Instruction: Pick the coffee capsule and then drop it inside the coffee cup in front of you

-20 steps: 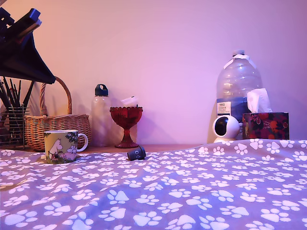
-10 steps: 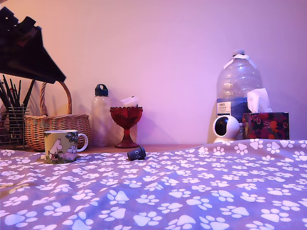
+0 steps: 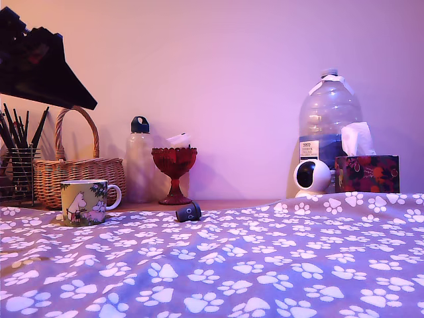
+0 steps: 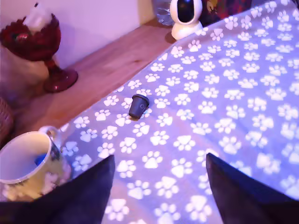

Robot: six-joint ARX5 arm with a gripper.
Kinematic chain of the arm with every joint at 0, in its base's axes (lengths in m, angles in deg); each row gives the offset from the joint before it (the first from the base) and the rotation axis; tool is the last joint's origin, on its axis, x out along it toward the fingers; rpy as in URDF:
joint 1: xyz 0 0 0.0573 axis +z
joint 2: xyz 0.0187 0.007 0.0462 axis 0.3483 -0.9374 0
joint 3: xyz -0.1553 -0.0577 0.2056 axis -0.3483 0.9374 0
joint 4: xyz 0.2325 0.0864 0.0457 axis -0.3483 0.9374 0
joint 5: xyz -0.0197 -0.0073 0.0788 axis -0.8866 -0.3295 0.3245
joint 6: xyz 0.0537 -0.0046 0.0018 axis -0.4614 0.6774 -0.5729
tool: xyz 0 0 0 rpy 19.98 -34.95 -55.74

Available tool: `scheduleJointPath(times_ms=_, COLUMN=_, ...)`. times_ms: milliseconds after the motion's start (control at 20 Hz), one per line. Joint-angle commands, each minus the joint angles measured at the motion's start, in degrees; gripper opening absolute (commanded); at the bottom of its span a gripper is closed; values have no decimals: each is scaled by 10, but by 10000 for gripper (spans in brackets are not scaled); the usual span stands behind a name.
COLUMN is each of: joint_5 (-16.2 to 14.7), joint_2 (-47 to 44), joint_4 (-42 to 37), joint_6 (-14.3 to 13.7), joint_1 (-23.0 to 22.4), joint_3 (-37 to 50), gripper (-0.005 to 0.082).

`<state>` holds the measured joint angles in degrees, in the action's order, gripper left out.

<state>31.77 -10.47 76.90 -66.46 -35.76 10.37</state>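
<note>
Hovering over the paw-print cloth, the claw is spread wide and empty; the coffee capsule lies well ahead of its gap, the coffee cup off to one side.

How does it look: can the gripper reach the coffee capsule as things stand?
Probably yes. The gripper hangs above with jaws open, and the coffee capsule lies alone on the paw-print cloth, apart from the coffee cup and the red goblet.
</note>
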Motion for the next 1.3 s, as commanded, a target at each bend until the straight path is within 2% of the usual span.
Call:
scheduleJointPath(times_ms=0, joint_5=-1, joint_2=0, joint_4=-5, joint_6=-13, joint_1=-1, joint_3=6, gripper=567)
scheduleJointPath(times_ms=200, joint_5=-17, joint_2=-18, joint_4=-30, joint_6=-12, joint_1=-1, joint_3=6, gripper=567)
scheduleJointPath(times_ms=350, joint_5=-41, joint_2=-65, joint_4=-70, joint_6=4, joint_1=-1, joint_3=6, gripper=567)
scheduleJointPath(times_ms=550, joint_5=-42, joint_2=-115, joint_4=-117, joint_6=5, joint_1=-1, joint_3=2, gripper=567)
scheduleJointPath(times_ms=850, joint_5=-46, joint_2=-195, joint_4=-130, joint_6=3, joint_1=-1, joint_3=-53, gripper=567)
scheduleJointPath(times_ms=1250, joint_5=-83, joint_2=-271, joint_4=-119, joint_6=3, joint_1=-1, joint_3=-144, gripper=567)
